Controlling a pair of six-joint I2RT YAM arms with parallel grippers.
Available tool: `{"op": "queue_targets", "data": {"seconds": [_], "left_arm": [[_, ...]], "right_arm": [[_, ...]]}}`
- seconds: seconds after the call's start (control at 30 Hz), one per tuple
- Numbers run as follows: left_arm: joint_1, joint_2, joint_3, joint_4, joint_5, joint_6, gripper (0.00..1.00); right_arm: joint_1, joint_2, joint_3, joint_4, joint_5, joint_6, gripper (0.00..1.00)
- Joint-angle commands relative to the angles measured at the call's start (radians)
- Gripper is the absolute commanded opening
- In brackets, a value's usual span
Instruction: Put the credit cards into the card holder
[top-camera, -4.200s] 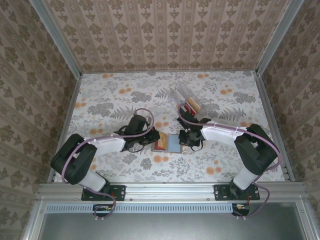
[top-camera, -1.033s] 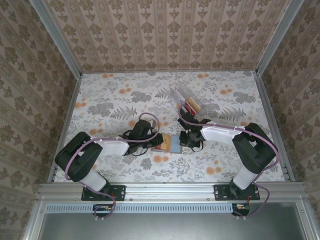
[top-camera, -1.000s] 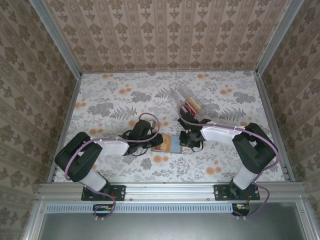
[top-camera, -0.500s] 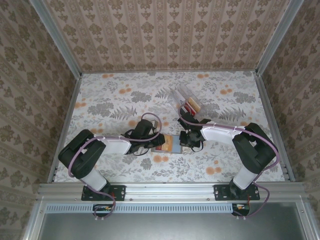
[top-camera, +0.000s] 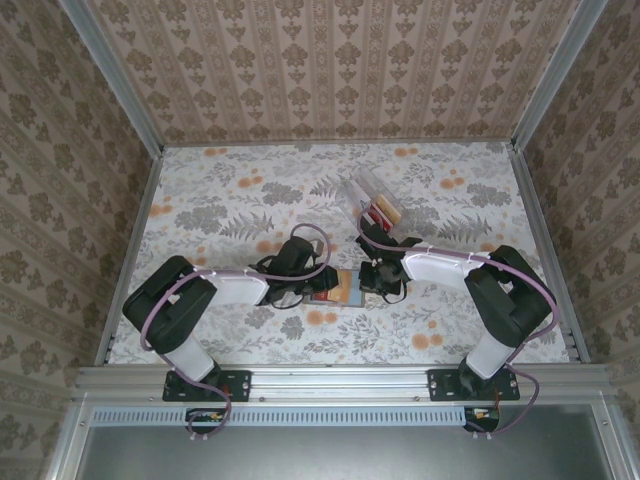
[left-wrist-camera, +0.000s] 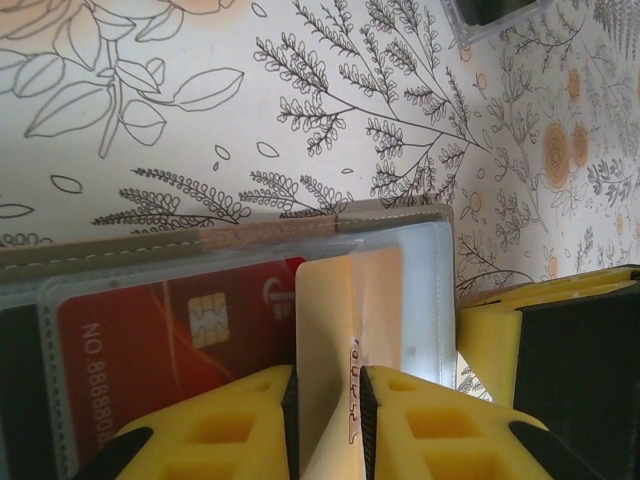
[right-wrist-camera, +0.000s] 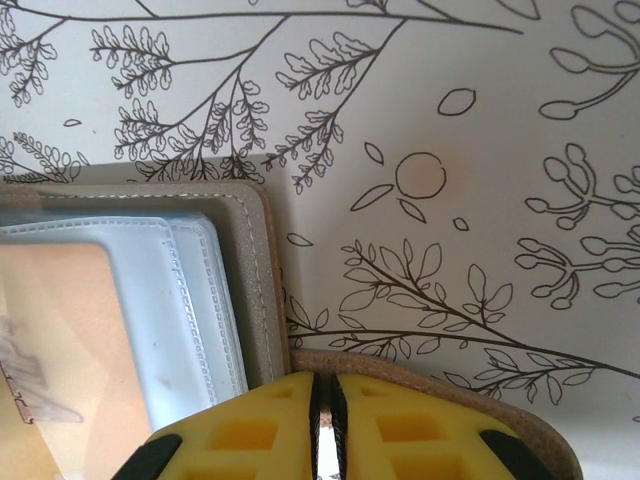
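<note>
Lying open at the top view's centre on the bench (top-camera: 220, 190), the card holder (top-camera: 346, 291) has a red card (left-wrist-camera: 170, 335) sleeved. Left gripper (left-wrist-camera: 327, 425) jaws stand slightly parted around a pale orange card (left-wrist-camera: 350, 300) partly in its pocket; right gripper (right-wrist-camera: 323, 405) jaws are slightly parted beside its taupe edge.

A robot test cell in a lab rather than a lived-in room: two arms (top-camera: 215, 288) are bolted to a metal rail (top-camera: 340, 382) at the near edge of a table (top-camera: 220, 190) draped in floral cloth, boxed in by wallpapered panels (top-camera: 330, 70) held in bare aluminium framing (top-camera: 118, 92), with cables looping along each arm.
</note>
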Motion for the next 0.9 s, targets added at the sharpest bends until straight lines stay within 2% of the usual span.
{"op": "queue_targets", "data": {"seconds": [0.0,0.13,0.4,0.87], "left_arm": [[-0.014,-0.005,0.034,-0.097,-0.019,0.023,0.27],[-0.019,-0.025,0.053,-0.17,-0.046,0.041,0.29],[-0.05,-0.001,0.144,-0.269,-0.032,0.102,0.3],[-0.057,0.049,0.206,-0.323,0.004,0.012,0.37]], "right_arm": [[0.005,0.054,-0.009,0.055,-0.031,0.017,0.17],[0.005,0.052,-0.009,0.053,-0.031,0.017,0.17],[0.005,0.047,-0.011,0.057,-0.036,0.018,0.16],[0.006,0.021,-0.062,0.128,-0.092,0.064,0.13]]}}
